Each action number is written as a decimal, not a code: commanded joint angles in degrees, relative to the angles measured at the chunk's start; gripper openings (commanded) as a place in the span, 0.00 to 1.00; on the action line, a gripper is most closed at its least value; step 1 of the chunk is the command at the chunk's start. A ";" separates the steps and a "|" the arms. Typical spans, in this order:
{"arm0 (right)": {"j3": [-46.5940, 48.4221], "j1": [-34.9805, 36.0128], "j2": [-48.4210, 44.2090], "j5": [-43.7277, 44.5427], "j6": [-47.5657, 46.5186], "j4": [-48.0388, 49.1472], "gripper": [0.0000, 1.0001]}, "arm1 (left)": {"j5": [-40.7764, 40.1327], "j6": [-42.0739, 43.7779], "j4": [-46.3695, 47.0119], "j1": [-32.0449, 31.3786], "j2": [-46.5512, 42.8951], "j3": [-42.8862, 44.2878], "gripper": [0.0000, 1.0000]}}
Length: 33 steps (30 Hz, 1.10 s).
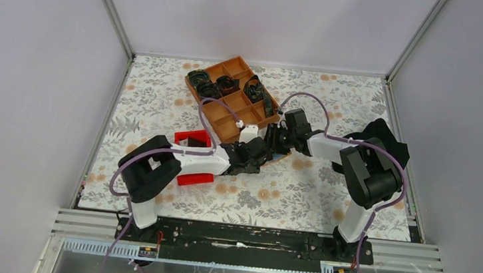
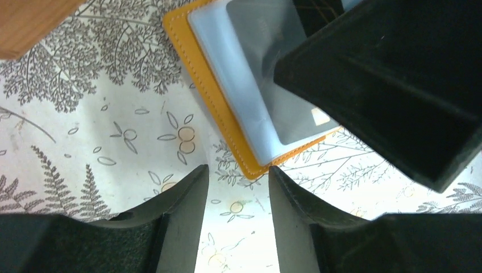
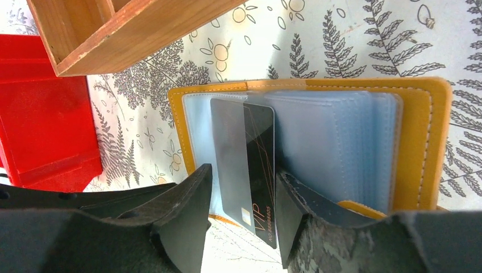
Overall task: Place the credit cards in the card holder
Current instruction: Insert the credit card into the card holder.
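Right tool (image 3: 243, 173) released, jaws apart astride the black card (image 3: 260, 153) poking out of the card holder (image 3: 423, 142) lying open mid-worktop, left tool (image 2: 237, 169) unclenched, empty at its corner; card looks thin, stiff, slick, so we'd pinch its long edges.

Dark card (image 3: 250, 153) lies on card holder (image 3: 425, 142).

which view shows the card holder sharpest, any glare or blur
right wrist: card holder crisp, black card print readable; left wrist: holder softer, tablecloth blown out at the bottom; top external: even light, holder tiny and mostly covered.
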 commanded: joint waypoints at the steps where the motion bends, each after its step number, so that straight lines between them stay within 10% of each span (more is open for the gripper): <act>1: -3.77 0.96 2.94 6.33 -3.48 -12.97 0.52 | 4.99 -3.89 -11.70 -0.61 0.90 -5.75 0.52; 33: -2.86 2.38 -5.54 10.88 -5.56 -18.27 0.54 | -5.29 -5.40 -9.48 -0.03 5.44 -2.57 0.42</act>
